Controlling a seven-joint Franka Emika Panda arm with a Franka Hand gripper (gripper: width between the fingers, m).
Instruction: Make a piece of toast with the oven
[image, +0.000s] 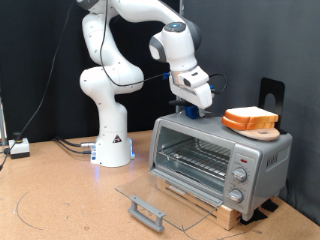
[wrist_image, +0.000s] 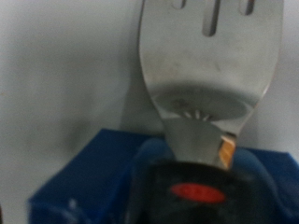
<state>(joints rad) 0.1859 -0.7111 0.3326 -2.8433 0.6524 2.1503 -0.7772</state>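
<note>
The silver oven (image: 262, 157) stands at the exterior view's right with its glass door (image: 170, 190) folded down flat and the wire rack (image: 195, 158) bare. The two stacked slices of toast (image: 250, 117), pale with an orange-brown crust, lie on a small wooden board (image: 265, 132) on the oven's top, right part. My gripper (image: 192, 108) hangs just over the oven's top left corner, apart from the toast. The wrist view is filled by a metal spatula (wrist_image: 210, 65) with a black handle (wrist_image: 192, 187) and a blue holder (wrist_image: 84, 177) around it; my fingers do not show there.
The oven sits on a wooden base (image: 215, 205) on a brown table. The door handle (image: 147, 211) sticks out toward the exterior view's bottom. A black stand (image: 272, 95) rises behind the oven. Cables (image: 70, 146) and a small box (image: 18, 149) lie at the left.
</note>
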